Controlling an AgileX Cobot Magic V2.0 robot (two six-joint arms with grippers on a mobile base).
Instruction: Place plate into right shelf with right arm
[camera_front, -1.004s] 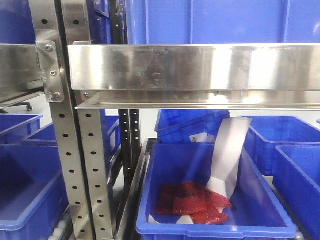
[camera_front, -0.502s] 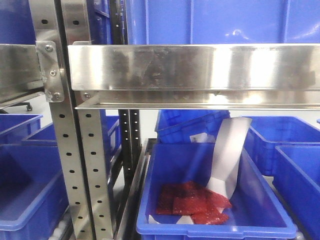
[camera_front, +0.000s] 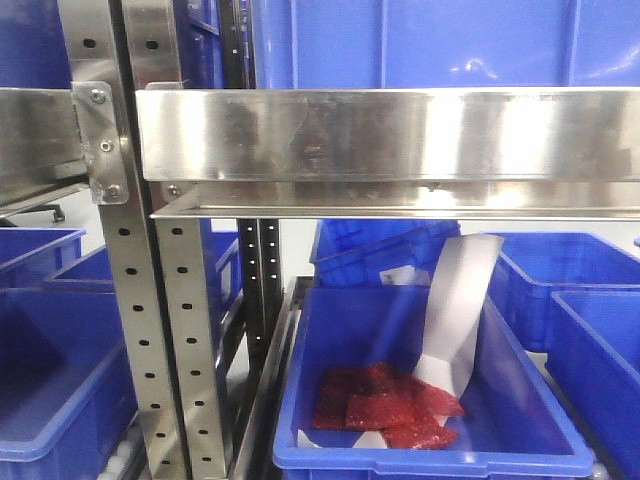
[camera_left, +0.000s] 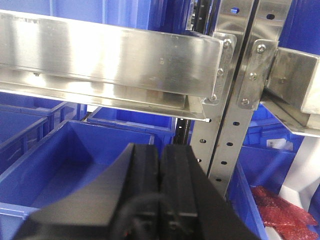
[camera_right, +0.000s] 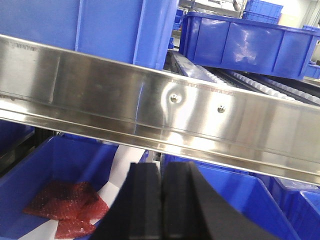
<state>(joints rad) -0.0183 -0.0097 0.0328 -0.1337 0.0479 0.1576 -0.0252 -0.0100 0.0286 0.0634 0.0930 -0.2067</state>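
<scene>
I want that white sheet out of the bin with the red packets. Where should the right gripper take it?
Probably by its upper end. The white sheet leans upright and rises clear of the blue bin, while its foot sits among the red packets. Come in from the front, below the steel rail, and pinch across the thin sheet. The right gripper is shut, so open it first.

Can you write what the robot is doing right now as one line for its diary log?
left tool: shut, empty | right tool: shut, empty | plate: not seen | red packets: in blue bin | shelf rail: above
</scene>
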